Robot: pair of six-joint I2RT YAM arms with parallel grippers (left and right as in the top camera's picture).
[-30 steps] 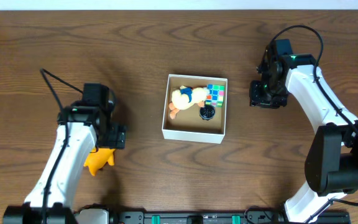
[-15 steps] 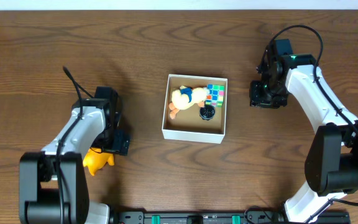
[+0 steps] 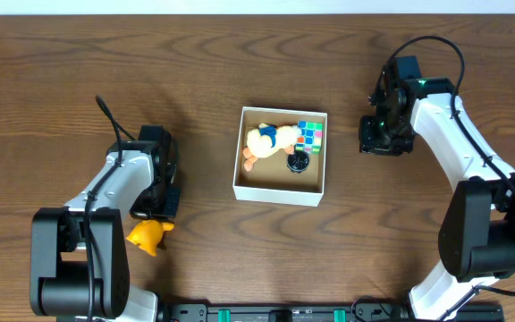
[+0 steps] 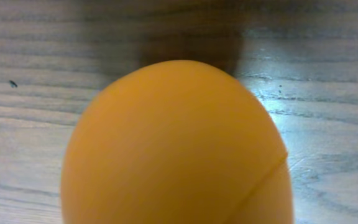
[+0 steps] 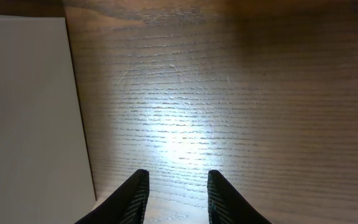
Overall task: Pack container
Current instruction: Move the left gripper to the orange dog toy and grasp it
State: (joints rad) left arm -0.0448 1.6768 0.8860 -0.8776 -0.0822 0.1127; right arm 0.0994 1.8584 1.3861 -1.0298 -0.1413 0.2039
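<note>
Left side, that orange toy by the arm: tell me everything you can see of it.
The orange toy looks smooth, rounded and slightly glossy, like rubber or plastic, with a small lobe on one side. In the left wrist view its egg-like dome fills most of the frame, with a thin seam curving across the lower right. It is over the wood table, well left of the container, right at the left claw. Whether it is gripped cannot be seen.

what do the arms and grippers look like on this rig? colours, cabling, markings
The left arm and right arm both have white link shells with black joints. A thin black cable loops off the right wrist, and another rises off the left. A green light glows near the right wrist. The right gripper has dark, tapering fingers. No readable markings.
</note>
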